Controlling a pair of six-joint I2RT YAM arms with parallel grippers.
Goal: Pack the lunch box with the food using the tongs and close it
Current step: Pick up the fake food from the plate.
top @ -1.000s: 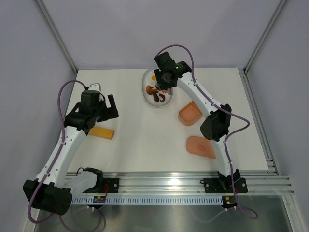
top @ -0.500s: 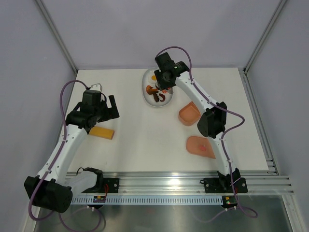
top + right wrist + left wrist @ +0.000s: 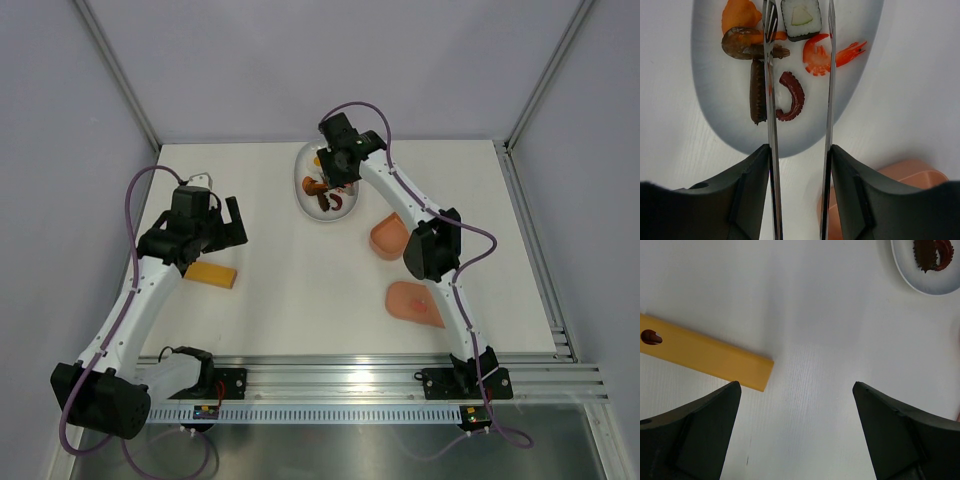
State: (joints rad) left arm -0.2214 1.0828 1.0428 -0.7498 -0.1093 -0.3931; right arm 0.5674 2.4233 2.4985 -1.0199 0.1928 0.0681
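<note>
White table (image 3: 300,290): one lunch box (image 3: 390,236), one lid (image 3: 415,303), one tongs (image 3: 771,100), one dish (image 3: 720,115).

The top camera looks down from above and behind me and sees the whole tabletop (image 3: 300,290) from far. My left wrist camera faces straight down, close to the surface, between my left fingers (image 3: 695,435). My right wrist camera looks down past my right fingers (image 3: 745,195), very near. All three views share the white dish (image 3: 306,163); top and left share the yellow block (image 3: 211,274).
</note>
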